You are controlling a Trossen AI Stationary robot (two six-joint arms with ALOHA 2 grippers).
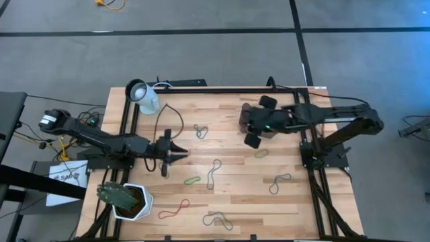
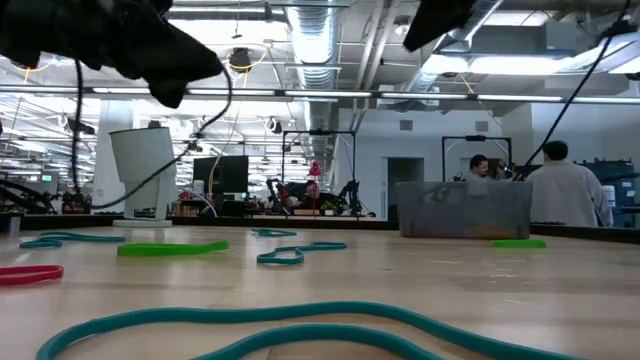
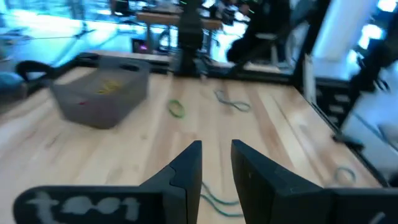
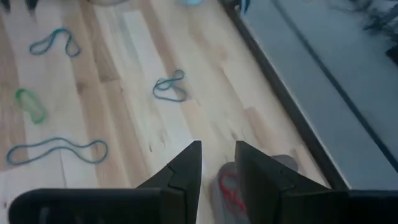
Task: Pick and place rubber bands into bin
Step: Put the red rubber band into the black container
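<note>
Right claw [image 4: 217, 163] hides most of bin [image 4: 283, 163] (red band visible).

**Around your bench: an open workshop hall**

You are looking at a pale wooden bench [image 1: 235, 195] of glued strips, framed by dark metal rails. It stands on a grey floor [image 1: 201, 57] crossed by dark lines. Level across the bench you see a large hall: exposed silver ducts [image 2: 320, 30] and pipes run under the ceiling, with bright strip lights [image 2: 470, 62] between them. Dark monitors [image 2: 222, 172] and other equipment fill the middle distance. Beyond the bench's far right corner two people [image 2: 560, 185] stand near a white wall.
</note>
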